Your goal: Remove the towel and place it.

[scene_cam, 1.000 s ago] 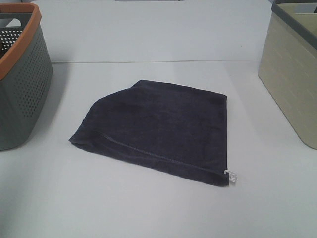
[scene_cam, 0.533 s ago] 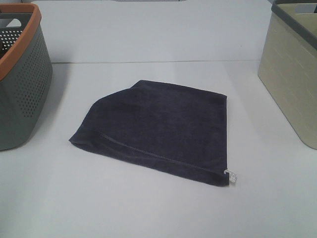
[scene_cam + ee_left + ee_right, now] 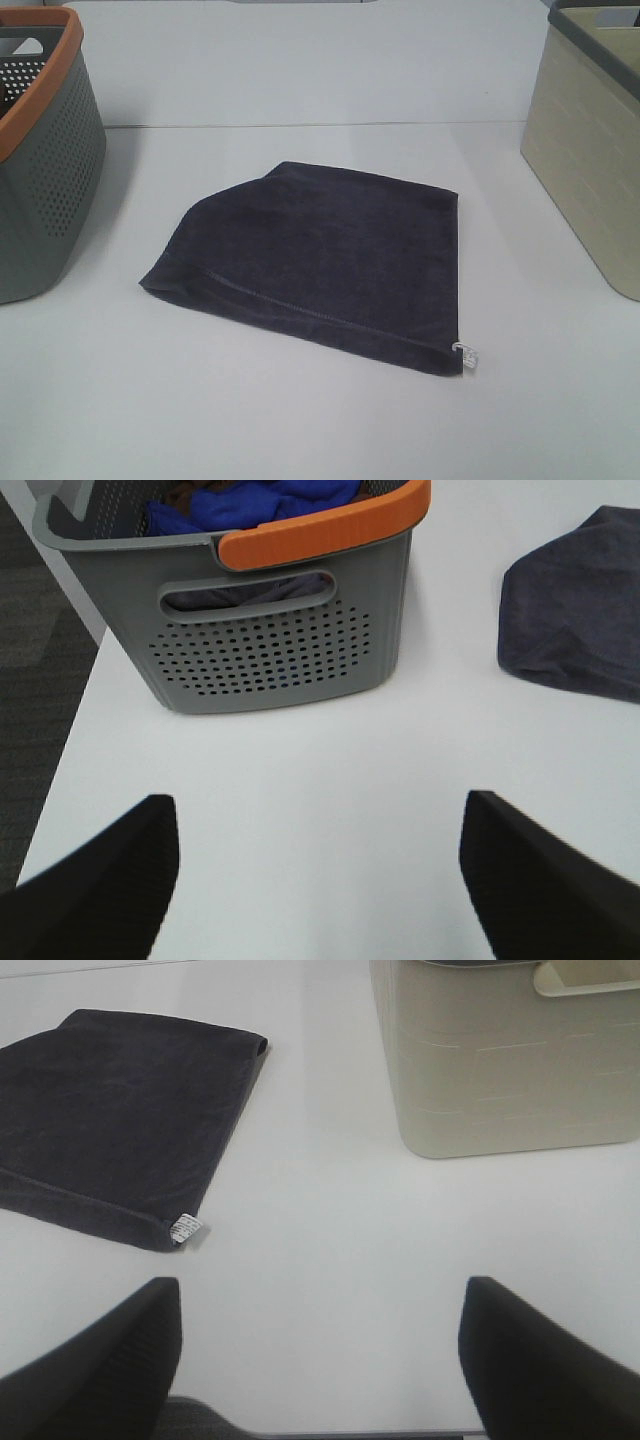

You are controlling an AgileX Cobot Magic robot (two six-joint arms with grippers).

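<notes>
The dark navy-charcoal towel (image 3: pixel 315 258) lies folded flat in the middle of the white table, hem band toward the front, a small white tag (image 3: pixel 466 355) at its front right corner. It also shows in the left wrist view (image 3: pixel 575 610) and in the right wrist view (image 3: pixel 115 1125). No gripper shows in the exterior high view. My left gripper (image 3: pixel 320 880) is open and empty over bare table in front of the grey basket. My right gripper (image 3: pixel 320 1360) is open and empty over bare table, between the towel's tagged corner and the beige bin.
A grey perforated basket with an orange rim (image 3: pixel 40 150) stands at the left and holds blue and brown cloths (image 3: pixel 255 500). A beige bin with a dark rim (image 3: pixel 590 140) stands at the right. The table's left edge (image 3: pixel 60 740) drops to dark floor.
</notes>
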